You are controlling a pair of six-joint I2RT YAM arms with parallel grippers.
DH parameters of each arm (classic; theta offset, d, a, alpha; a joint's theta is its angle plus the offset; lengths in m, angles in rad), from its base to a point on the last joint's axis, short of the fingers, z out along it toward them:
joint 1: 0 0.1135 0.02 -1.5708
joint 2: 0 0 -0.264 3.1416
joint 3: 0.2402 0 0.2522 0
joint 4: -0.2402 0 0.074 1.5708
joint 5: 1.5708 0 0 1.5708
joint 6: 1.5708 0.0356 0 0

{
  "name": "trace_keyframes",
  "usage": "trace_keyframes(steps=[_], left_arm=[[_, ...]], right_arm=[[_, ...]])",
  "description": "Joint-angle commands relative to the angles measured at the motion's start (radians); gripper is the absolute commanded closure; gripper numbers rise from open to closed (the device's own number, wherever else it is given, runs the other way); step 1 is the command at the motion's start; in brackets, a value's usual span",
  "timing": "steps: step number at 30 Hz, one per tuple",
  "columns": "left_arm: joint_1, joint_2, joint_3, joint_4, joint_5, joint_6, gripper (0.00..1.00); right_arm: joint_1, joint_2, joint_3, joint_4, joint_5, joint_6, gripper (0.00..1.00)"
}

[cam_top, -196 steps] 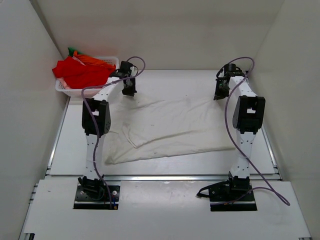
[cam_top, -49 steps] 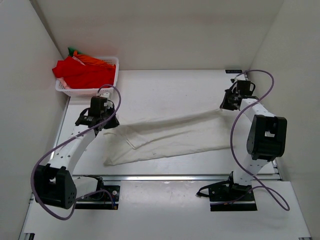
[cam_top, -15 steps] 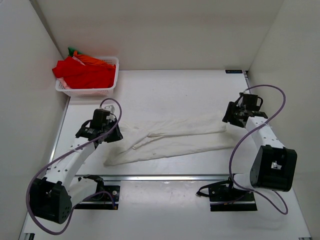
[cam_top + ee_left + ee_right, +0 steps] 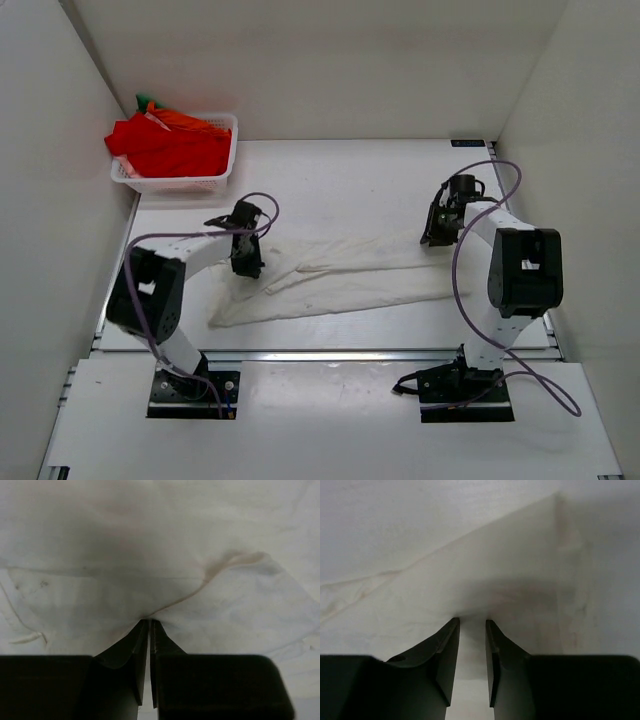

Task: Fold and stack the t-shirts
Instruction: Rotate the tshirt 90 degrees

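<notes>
The white t-shirt [image 4: 350,285] lies on the table as a long, narrow, creased band running left to right. My left gripper [image 4: 247,262] is at its left end. In the left wrist view my left gripper [image 4: 150,621] has its jaws almost together on a pinch of the white cloth [image 4: 165,555], and creases run out from the tips. My right gripper [image 4: 432,236] is at the shirt's upper right edge. In the right wrist view my right gripper [image 4: 472,621] has its jaws a small gap apart, tips down on the white cloth [image 4: 485,570]. Red [image 4: 165,146], orange [image 4: 185,119] and green [image 4: 143,101] shirts are heaped in the basket.
The white lattice basket [image 4: 231,135] stands at the back left corner against the left wall. White walls close in the table on the left, back and right. A metal rail [image 4: 330,354] runs along the near edge between the table and the arm bases.
</notes>
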Motion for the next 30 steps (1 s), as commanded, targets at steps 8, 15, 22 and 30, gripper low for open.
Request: trace_keyframes(steps=[8,15,22,30], left_arm=[[-0.034,0.615,0.822,-0.151,-0.042,0.048,0.92],[0.027,1.215,1.924,-0.535,0.049,0.042,0.96],[0.015,1.192,1.799,-0.391,0.126,0.062,0.97],[0.030,1.134,1.745,-0.148,0.256,0.004,0.93]], right_arm=[[0.181,-0.198,-0.273,-0.154,0.095,0.278,0.75],[0.459,-0.424,-0.429,-0.025,0.042,0.559,0.66],[0.684,-0.418,-0.613,0.349,-0.093,0.720,0.68],[0.845,-0.291,-0.512,0.487,-0.218,0.569,0.65]])
